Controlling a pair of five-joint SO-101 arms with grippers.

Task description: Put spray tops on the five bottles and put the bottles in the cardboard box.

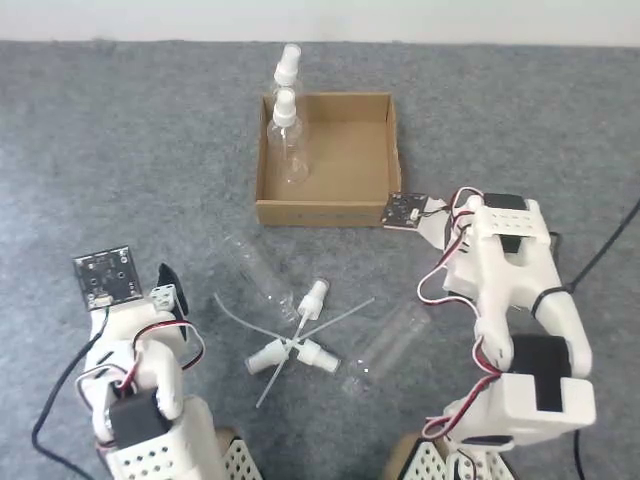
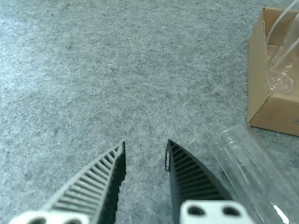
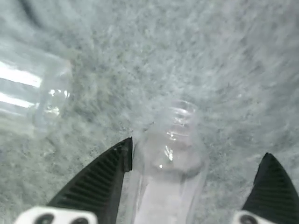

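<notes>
Grey carpet [image 1: 120,150] covers the table in my high view, and I log what lies on it as follows.
- Cardboard box [image 1: 320,212]: top open, at the middle of the far side.
- Capped bottle [image 1: 292,150]: upright inside the box, by its left wall.
- Second capped bottle [image 1: 288,65]: upright at the box's far left corner. I cannot tell whether it is inside or just behind.
- Spray tops [image 1: 318,355]: three, loose in a cluster on the carpet, with their dip tubes crossing.
- Bare bottle [image 1: 252,265]: lying left of the cluster.
- Bare bottle [image 1: 392,340]: lying right of the cluster.
- Left arm [image 1: 135,385]: at the near left.
- Right arm [image 1: 515,310]: at the near right, its wrist just beside the box's near right corner.

Left wrist view:
- Left gripper [image 2: 145,144]: a narrow gap between the fingers and nothing in it, over bare carpet.
- A clear bottle [image 2: 252,163] lies just beside one finger.
- The box [image 2: 261,84] sits farther off.

Right wrist view:
- Right gripper [image 3: 198,148]: spread wide astride a clear bottle [image 3: 170,182] lying on the carpet, threaded neck pointing away.
- One finger is close at the bottle's side and the other is well apart from it.
- Another clear bottle [image 3: 32,93] lies near
</notes>
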